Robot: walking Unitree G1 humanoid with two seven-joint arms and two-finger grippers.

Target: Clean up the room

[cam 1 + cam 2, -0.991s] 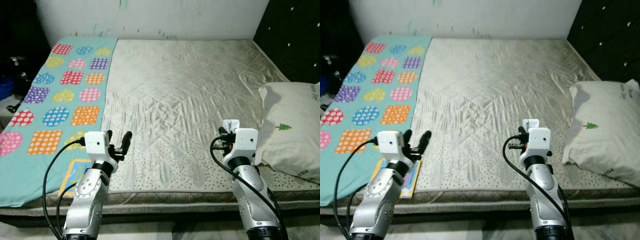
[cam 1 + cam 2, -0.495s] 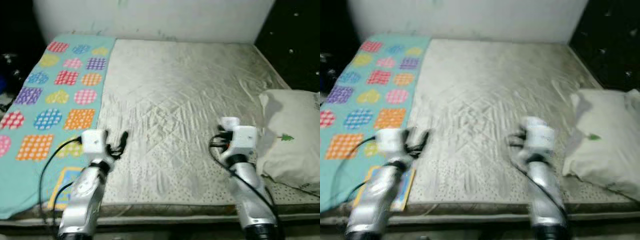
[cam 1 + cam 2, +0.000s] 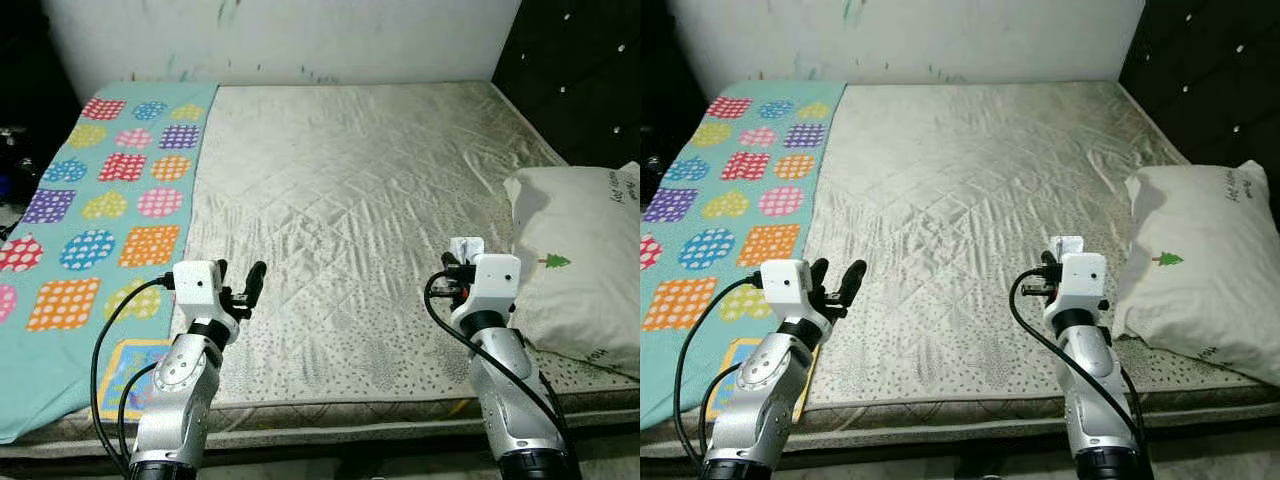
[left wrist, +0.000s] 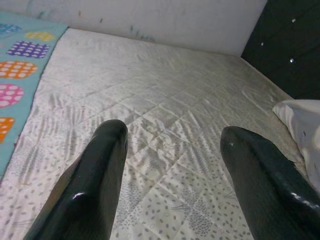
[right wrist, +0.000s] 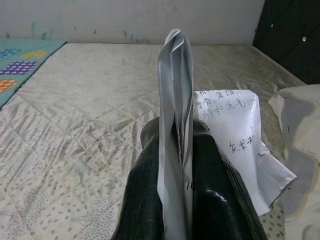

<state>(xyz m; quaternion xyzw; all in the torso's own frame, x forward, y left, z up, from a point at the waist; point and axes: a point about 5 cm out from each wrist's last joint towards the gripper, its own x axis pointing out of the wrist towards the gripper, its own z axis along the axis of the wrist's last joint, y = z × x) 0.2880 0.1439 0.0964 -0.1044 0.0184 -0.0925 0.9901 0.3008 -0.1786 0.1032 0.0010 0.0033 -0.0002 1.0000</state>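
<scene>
Change since 1.0 s ago: whole view shifted and the blur is gone, so the camera moved; both arms hold the same raised pose over the near edge of the bed, paper still clamped.
Left end effector [image 3: 239,281]: near edge, beside the patterned sheet; two black fingers [image 4: 90,185] spread wide apart, nothing between them.
Right end effector [image 5: 175,165]: near edge, just beside the pillow; fingers closed on a folded white sheet of paper with handwriting [image 5: 225,125], which stands upright out of the grip, above the mattress.
Grey quilted mattress [image 3: 360,180]: bare and wrinkled in the middle.
Turquoise sheet with coloured dotted patches [image 3: 90,200]: covers the robot's left strip of the bed, near edge to wall.
White pillow with a small green tree print [image 3: 580,270]: on the right edge of the mattress.
Far: white wall [image 3: 280,40] behind the bed; dark tufted panel [image 3: 580,70] at far right.
</scene>
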